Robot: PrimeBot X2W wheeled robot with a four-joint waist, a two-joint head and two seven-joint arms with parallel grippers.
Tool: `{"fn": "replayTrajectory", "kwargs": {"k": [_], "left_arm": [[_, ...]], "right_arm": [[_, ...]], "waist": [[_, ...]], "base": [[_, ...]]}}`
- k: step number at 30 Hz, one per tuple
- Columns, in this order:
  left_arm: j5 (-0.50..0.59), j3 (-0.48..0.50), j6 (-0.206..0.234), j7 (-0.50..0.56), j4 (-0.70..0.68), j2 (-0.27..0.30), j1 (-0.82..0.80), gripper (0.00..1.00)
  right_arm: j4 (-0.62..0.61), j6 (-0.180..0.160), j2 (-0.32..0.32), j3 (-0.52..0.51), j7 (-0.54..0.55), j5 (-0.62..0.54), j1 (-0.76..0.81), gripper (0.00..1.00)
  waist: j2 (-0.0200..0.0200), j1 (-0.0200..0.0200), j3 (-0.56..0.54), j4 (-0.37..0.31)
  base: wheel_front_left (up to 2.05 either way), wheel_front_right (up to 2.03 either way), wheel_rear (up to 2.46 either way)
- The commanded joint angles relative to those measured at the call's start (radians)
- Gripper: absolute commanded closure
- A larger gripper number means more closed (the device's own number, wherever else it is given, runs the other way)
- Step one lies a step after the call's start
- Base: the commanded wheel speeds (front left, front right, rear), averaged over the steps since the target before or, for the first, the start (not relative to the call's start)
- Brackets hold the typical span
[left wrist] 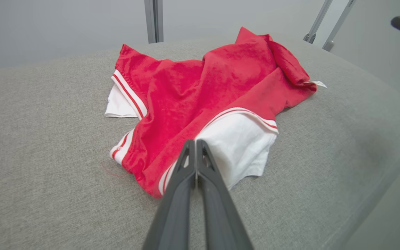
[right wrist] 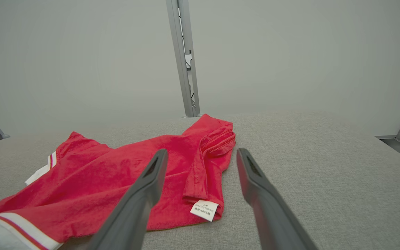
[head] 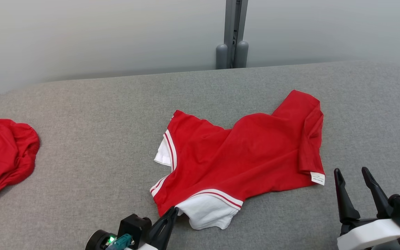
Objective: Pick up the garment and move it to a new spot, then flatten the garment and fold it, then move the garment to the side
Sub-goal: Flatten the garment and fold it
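T-shirt (head: 248, 152): red knit cloth, matt, softly creased, white cloth sleeves; care label (head: 317, 178): smooth white, printed; counter (head: 82, 139): grey woven fabric, coarse, matt; left gripper (head: 174, 210), right gripper (head: 351, 172): dark matt plastic; post (head: 233, 31): grey metal, smooth; red heap (head: 2, 152) at 9 o'clock: same matt cloth.

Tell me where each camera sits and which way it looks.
Head view: on the head, facing forward and down at the garment on the table; left gripper and right gripper below.
Left wrist view: left wrist, along closed fingers toward the white sleeve.
Right wrist view: right wrist, along spread fingers toward the label.
All share the garment.
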Motion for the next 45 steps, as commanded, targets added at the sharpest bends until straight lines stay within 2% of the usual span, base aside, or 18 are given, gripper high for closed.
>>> {"fn": "replayTrajectory", "kwargs": {"k": [1, 15, 25, 30, 37, 38, 39, 45], "left_arm": [[-0.008, 0.0, 0.005, 0.002, -0.005, 0.008, 0.005, 1.0], [-0.004, -0.006, 0.01, -0.002, -0.012, 0.012, -0.03, 1.0], [0.01, -0.018, -0.008, -0.016, -0.004, 0.005, -0.087, 1.0], [0.016, -0.024, -0.018, -0.03, 0.015, -0.002, -0.125, 1.0], [0.012, -0.028, -0.02, -0.048, 0.037, -0.012, -0.145, 1.0], [0.011, -0.029, -0.019, -0.05, 0.039, -0.012, -0.147, 1.0], [0.01, -0.028, -0.019, -0.052, 0.042, -0.012, -0.149, 1.0], [0.004, -0.018, -0.007, -0.068, 0.047, -0.006, -0.152, 1.0]], "right_arm": [[-0.004, 0.0, -0.002, -0.005, 0.001, 0.004, 0.012, 0.0], [0.035, 0.0, -0.004, -0.025, 0.021, 0.022, -0.033, 0.0], [0.246, 0.0, -0.084, 0.026, 0.104, 0.094, -0.172, 0.0], [0.371, 0.0, -0.121, 0.105, 0.136, 0.142, -0.283, 0.0], [0.461, 0.0, -0.143, 0.175, 0.134, 0.199, -0.355, 0.0], [0.47, 0.0, -0.146, 0.182, 0.133, 0.207, -0.36, 0.58], [0.476, 0.0, -0.148, 0.19, 0.128, 0.214, -0.363, 1.0], [0.461, 0.0, -0.167, 0.199, 0.067, 0.243, -0.36, 1.0]], "waist": [[0.0, 0.0, 0.001, 0.001], [0.0, 0.0, 0.034, 0.011], [0.0, 0.0, 0.112, 0.048], [0.0, 0.0, 0.154, 0.07], [0.0, 0.0, 0.169, 0.076], [0.0, 0.0, 0.17, 0.076], [0.0, 0.0, 0.17, 0.076], [0.0, 0.0, 0.169, 0.069]], "base": [[0.0, 0.0, 0.0], [0.0, 0.0, 0.0], [0.0, 0.0, 0.0], [0.0, 0.0, 0.0], [0.0, 0.0, 0.0], [0.0, 0.0, 0.0], [0.0, 0.0, 0.0], [0.0, 0.0, 0.0]]}}
